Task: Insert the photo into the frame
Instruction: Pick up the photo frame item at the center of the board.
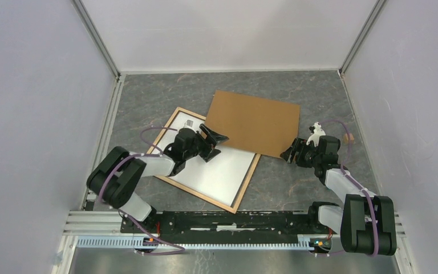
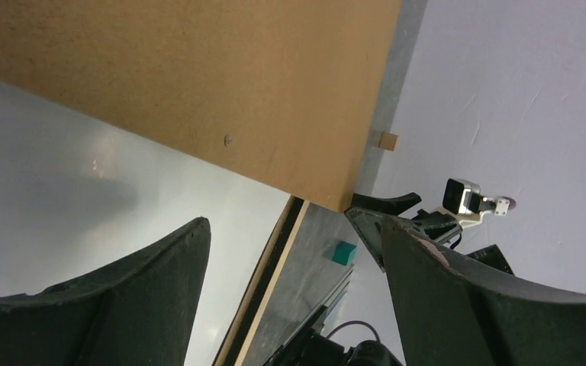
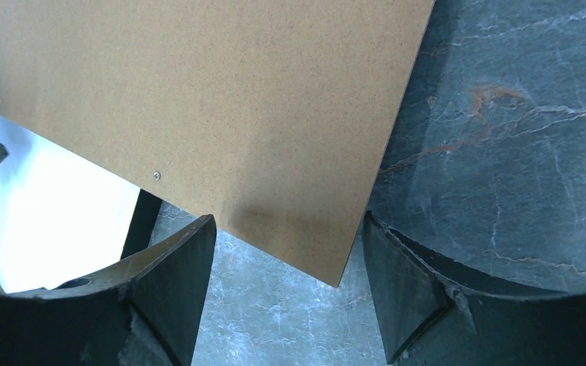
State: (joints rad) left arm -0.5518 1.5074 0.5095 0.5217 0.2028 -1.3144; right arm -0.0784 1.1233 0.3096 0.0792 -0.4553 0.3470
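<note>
The frame (image 1: 250, 180), with tan rails, lies flat at centre left. A white sheet (image 1: 217, 171) fills it; it looks like the photo's plain back, and no printed side shows. A flat brown backing board (image 1: 256, 120) overlaps the frame's far right corner. My left gripper (image 1: 214, 142) is open and empty over the white sheet, by the board's near edge. In the left wrist view (image 2: 294, 229) the frame rail (image 2: 271, 282) runs between the jaws. My right gripper (image 1: 291, 153) is part shut, and the board's near right corner (image 3: 328, 259) is gripped between its jaws (image 3: 288, 229).
A small tan block (image 1: 348, 137) lies by the right wall. White walls close in the grey stone table (image 1: 296, 188) on three sides. A metal rail (image 1: 205, 240) with the arm bases runs along the near edge. A teal block (image 2: 343, 252) shows near that rail.
</note>
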